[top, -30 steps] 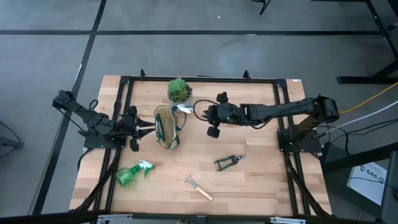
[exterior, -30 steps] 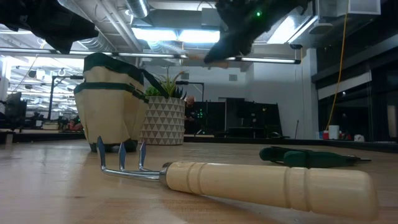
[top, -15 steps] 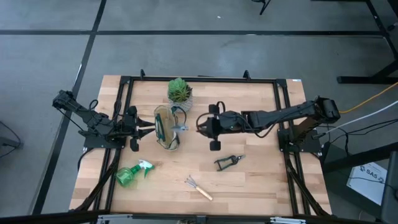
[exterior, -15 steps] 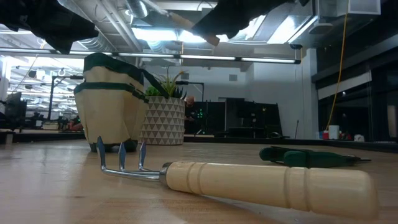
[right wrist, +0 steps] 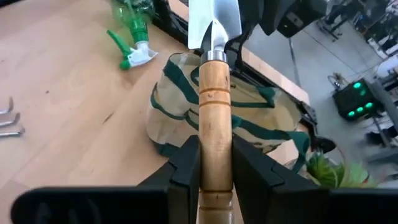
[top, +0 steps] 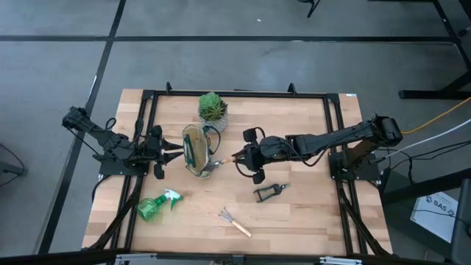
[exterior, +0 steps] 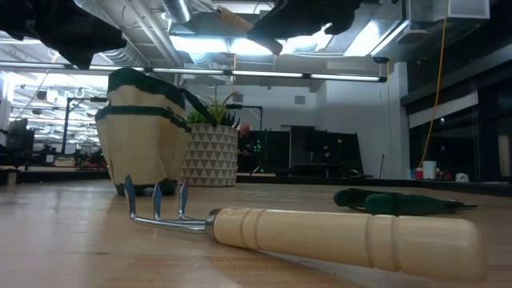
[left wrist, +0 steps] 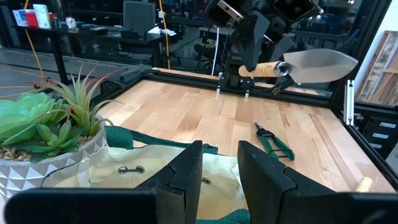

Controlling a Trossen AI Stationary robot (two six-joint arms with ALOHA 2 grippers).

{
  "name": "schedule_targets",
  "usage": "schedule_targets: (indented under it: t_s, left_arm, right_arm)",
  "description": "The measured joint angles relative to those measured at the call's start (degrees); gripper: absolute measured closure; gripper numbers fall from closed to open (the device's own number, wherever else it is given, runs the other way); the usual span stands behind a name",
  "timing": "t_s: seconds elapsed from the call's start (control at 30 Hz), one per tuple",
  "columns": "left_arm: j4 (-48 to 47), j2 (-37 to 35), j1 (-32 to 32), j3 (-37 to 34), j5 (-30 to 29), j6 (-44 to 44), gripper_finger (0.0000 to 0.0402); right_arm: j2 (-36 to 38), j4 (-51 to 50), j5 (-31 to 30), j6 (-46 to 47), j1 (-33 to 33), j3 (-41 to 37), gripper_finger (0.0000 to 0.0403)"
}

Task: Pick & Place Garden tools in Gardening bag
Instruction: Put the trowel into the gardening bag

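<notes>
The right tool (right wrist: 214, 163) is clamped on the wooden handle of the trowel (right wrist: 213, 93), whose long axis and blade point straight ahead of it at the open gardening bag (top: 196, 151), beside which the left tool (left wrist: 219, 168) hovers, empty.

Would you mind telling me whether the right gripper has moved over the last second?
Yes. In the high view the right gripper, shut on the trowel, has moved away from the potted plant, toward the pruning shears.

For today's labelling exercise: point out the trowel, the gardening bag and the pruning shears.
trowel (right wrist: 214, 118): right wrist view, wooden handle.
gardening bag (top: 196, 151): high view, open top.
pruning shears (top: 270, 191): high view, middle of the handles.
</notes>
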State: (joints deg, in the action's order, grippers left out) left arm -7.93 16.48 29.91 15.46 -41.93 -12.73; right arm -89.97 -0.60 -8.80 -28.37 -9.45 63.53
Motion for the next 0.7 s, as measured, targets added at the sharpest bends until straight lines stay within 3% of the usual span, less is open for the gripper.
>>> schedule_targets:
  t_s: [0.07,0.2,0.4,0.57,0.7]
  left_arm:
    - [0.00,0.01,0.00,0.00,0.00,0.00,0.0304]
    - [0.01,0.01,-0.02,0.00,0.00,0.00,0.0304]
    - [0.01,0.01,-0.02,0.00,0.00,0.00,0.0304]
    - [0.00,0.01,-0.01,0.00,-0.01,0.00,0.0304]
    - [0.01,0.00,0.00,0.00,0.00,0.00,0.0304]
  right_arm:
    - [-0.02,1.19,-0.33,1.41,0.15,0.00,0.0326]
    - [-0.02,6.65,-2.29,13.19,0.90,0.00,0.0326]
    - [-0.95,16.86,9.88,27.62,2.95,0.04,0.0326]
    - [-4.24,24.26,15.38,28.37,3.78,0.02,0.0326]
    - [-6.33,22.51,9.19,22.17,3.89,0.66,0.0326]
